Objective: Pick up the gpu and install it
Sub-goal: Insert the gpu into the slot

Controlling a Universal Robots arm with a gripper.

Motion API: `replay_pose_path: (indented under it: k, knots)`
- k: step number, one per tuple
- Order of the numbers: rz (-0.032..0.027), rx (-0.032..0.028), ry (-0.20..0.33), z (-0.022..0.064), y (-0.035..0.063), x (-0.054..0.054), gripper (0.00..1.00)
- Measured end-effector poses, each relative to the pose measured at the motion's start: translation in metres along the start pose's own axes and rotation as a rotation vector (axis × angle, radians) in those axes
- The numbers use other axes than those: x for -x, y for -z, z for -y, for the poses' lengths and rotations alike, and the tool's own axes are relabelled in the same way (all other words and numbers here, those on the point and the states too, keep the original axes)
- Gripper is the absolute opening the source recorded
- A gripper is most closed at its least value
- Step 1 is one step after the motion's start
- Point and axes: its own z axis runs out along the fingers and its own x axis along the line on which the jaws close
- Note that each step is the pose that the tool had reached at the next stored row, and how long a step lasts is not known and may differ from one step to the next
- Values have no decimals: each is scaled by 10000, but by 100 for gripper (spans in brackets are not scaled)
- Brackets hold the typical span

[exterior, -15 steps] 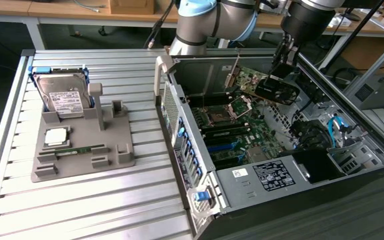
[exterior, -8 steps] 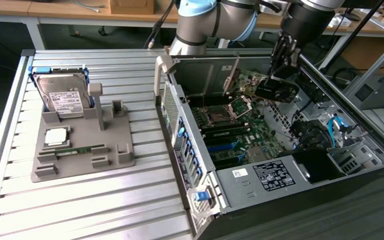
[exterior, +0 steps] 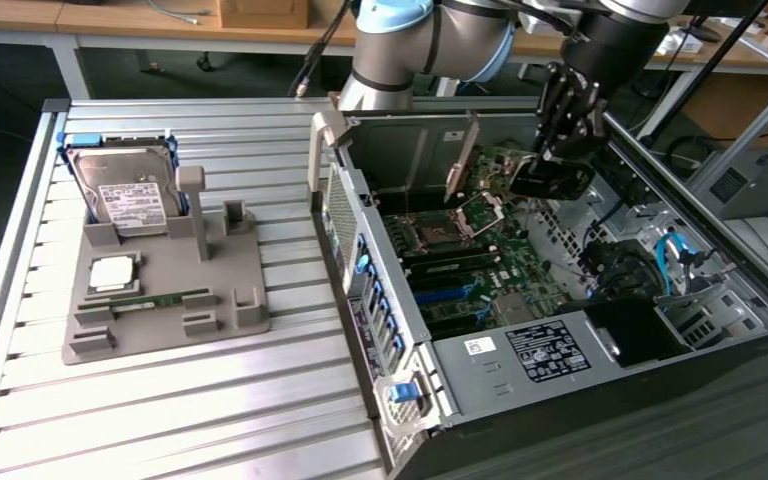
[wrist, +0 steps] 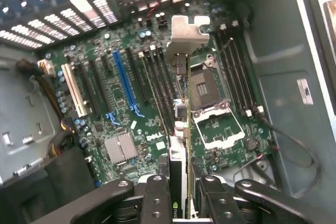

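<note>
Inside the open computer case, my gripper is shut on the gpu, a thin dark card with a pale metal end bracket. The card hangs edge-down above the motherboard, apart from it, near the CPU socket. In the wrist view the gpu runs edge-on away from my gripper, with its bracket at the far end. Both fingers press its sides. The card lines up between the dark expansion slots and the socket; the blue slot lies further aside.
At the exterior view's left, a grey fixture on the slatted table holds a hard drive, a CPU chip and a memory stick. Case walls, cables and the power supply surround the board.
</note>
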Motion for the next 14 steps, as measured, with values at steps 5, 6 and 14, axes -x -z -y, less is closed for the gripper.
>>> replay_pose_path:
  k: [5, 6, 14]
  knots:
    - [-12, 24, 920, 0, -7, 0, 27]
    - [-14, 29, 1094, 0, -8, 0, 27]
    - [-34, 70, 2619, 0, -19, -1, 27]
